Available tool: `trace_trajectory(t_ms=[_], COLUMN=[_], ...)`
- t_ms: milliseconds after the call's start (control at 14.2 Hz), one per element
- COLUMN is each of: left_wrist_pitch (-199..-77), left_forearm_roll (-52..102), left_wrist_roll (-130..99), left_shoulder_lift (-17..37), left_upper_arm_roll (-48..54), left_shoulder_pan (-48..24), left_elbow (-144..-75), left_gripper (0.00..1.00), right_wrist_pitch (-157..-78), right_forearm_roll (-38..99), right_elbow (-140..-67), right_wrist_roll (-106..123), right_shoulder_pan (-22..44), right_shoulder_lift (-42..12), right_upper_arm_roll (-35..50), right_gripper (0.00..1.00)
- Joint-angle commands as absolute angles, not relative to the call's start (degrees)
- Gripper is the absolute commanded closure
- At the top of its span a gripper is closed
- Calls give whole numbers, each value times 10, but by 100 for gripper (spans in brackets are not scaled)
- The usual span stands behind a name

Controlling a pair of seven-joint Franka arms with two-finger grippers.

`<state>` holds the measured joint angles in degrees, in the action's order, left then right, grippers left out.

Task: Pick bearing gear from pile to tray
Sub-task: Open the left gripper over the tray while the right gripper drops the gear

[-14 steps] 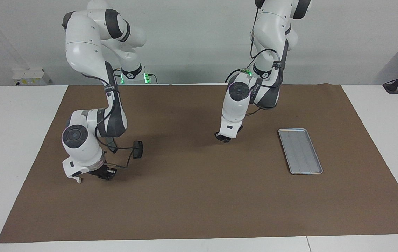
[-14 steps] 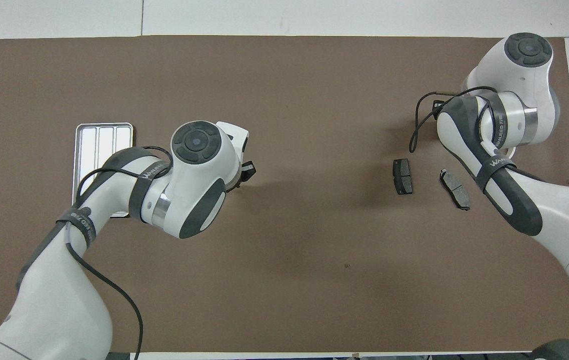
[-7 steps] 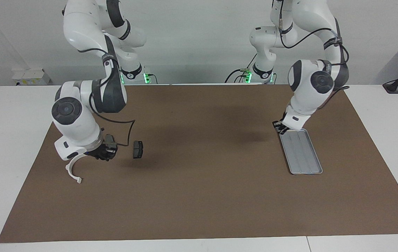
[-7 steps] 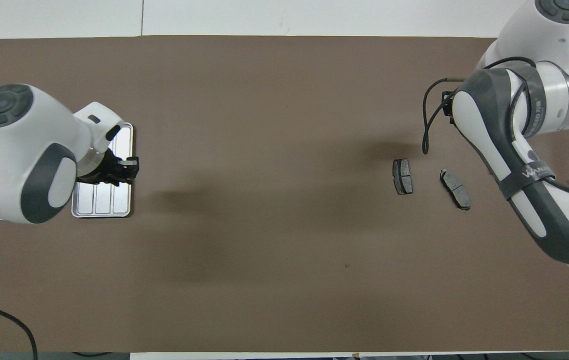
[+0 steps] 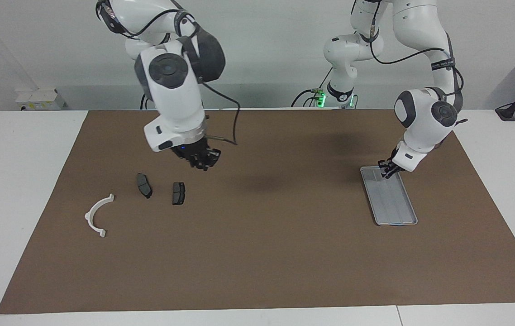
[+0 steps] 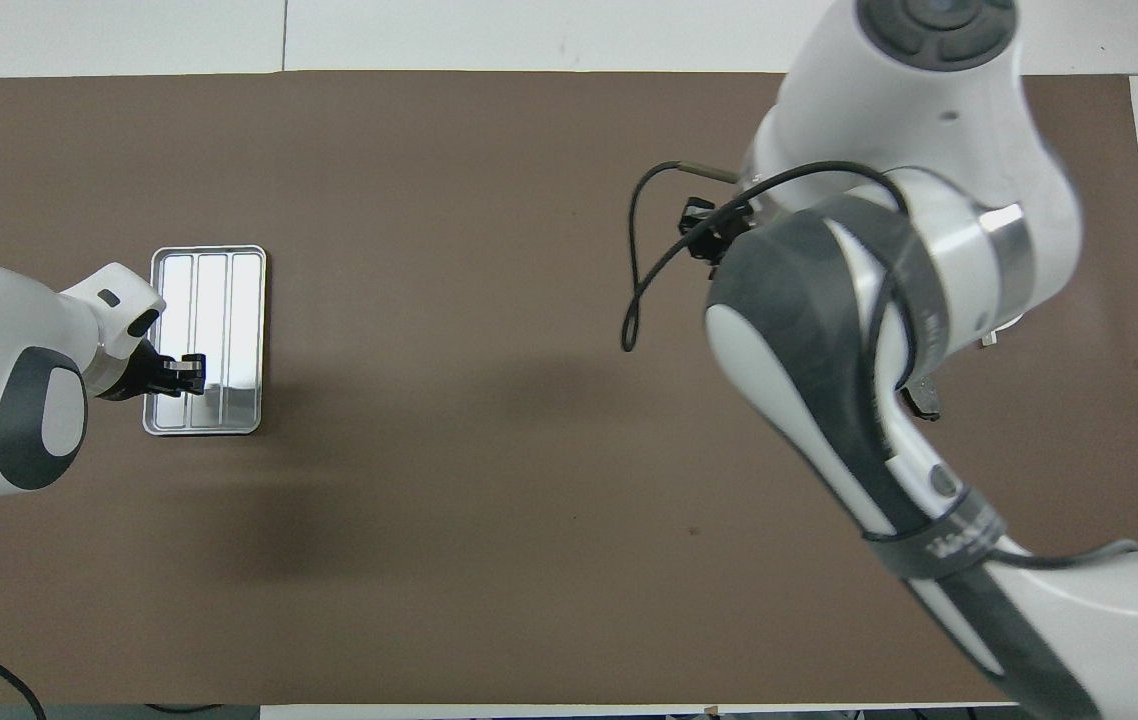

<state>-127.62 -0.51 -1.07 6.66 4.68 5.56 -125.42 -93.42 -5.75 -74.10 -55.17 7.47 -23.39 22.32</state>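
The pile lies at the right arm's end of the mat: a white half-ring bracket point(image 5: 97, 215) and two dark grey pads point(image 5: 144, 185) point(image 5: 178, 193). The bearing gear does not show in either view. My right gripper point(image 5: 202, 162) point(image 6: 715, 224) hangs in the air over bare mat, beside the pads and toward the table's middle. The silver tray point(image 5: 395, 206) point(image 6: 229, 290) lies at the left arm's end. My left gripper point(image 5: 386, 170) point(image 6: 189, 368) is shut, low over the tray's end nearer the robots. Whether it holds anything is hidden.
A brown mat point(image 5: 262, 253) covers most of the white table. In the overhead view the raised right arm point(image 6: 879, 300) hides most of the pile; only one pad's tip point(image 6: 925, 402) shows. A loose cable point(image 6: 634, 290) hangs from the right wrist.
The left gripper swung from the mat's middle to the tray and settled over its nearer end. The right arm rose off the pile toward the middle, uncovering the bracket and the second pad.
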Motion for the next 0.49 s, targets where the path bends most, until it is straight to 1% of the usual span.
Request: trace_trajectory(t_ms=[0, 71, 282, 424], left_wrist_pitch=[-1298, -1306, -1340, -1341], left_forearm_roll=[-9, -8, -7, -7], left_wrist_roll=[-17, -17, -21, -47], left_shoulder_lift=[51, 51, 57, 61], left_upper_arm_roll=[52, 52, 53, 53], left_shoulder_pan=[65, 65, 65, 59], left_elbow=[-1281, -1287, -1304, -1305], left_gripper=[100, 100, 100, 100], right_wrist_pitch=[-986, -1016, -1119, -1171], right_forearm_roll=[-50, -54, -61, -109], right_elbow=[-736, -742, -815, -814], right_wrist_roll=[-704, -748, -785, -843], right_shoulder_pan=[145, 164, 184, 225], right_shoulder_lift=[-260, -275, -284, -343], right_upper_arm_roll=[223, 223, 222, 218], right_gripper=[100, 100, 100, 100])
